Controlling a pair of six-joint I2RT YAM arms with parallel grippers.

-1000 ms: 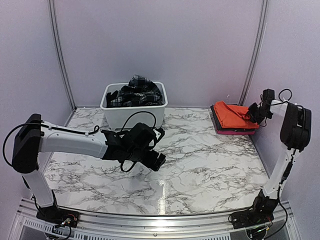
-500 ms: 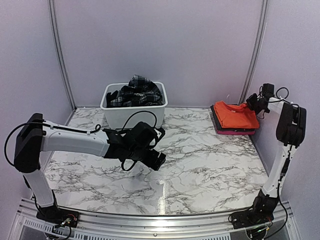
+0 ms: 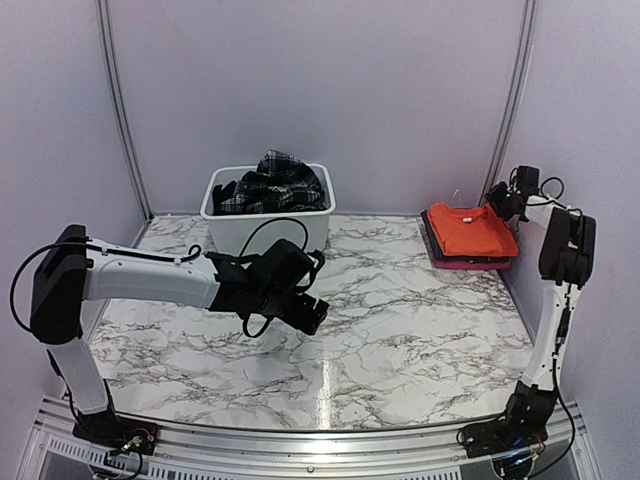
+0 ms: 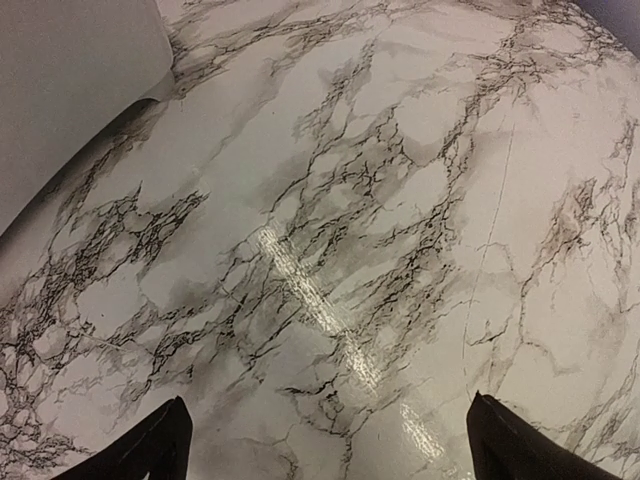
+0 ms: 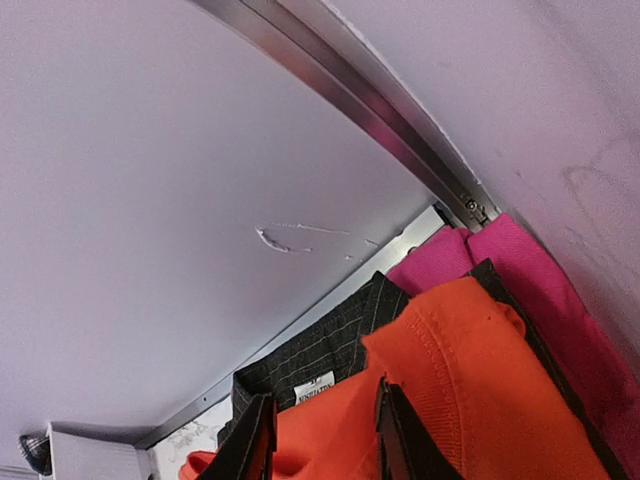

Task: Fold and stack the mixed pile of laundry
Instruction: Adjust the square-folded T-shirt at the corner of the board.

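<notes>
Checking the far right corner: found orange T-shirt [image 3: 470, 228] folded atop dark grey cloth [image 5: 330, 345] and pink cloth [image 5: 540, 280]. Noted right gripper [image 5: 325, 400] at its back edge, fingers [image 5: 400, 440] narrowly parted, orange showing between; contact not determinable. Recorded plaid skirt [image 3: 275, 180] in tub [image 3: 270, 228] at far edge. Logged left gripper [image 4: 325, 440] mid-bench, fingers [image 4: 150, 445] spread wide over marble [image 4: 350, 200].

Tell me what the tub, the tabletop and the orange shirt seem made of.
Tub: likely moulded plastic, smooth white walls. Tabletop: marble-look, glossy, mirroring a light streak; perhaps laminate. Orange shirt: soft matte knit, fine texture visible near collar.
</notes>
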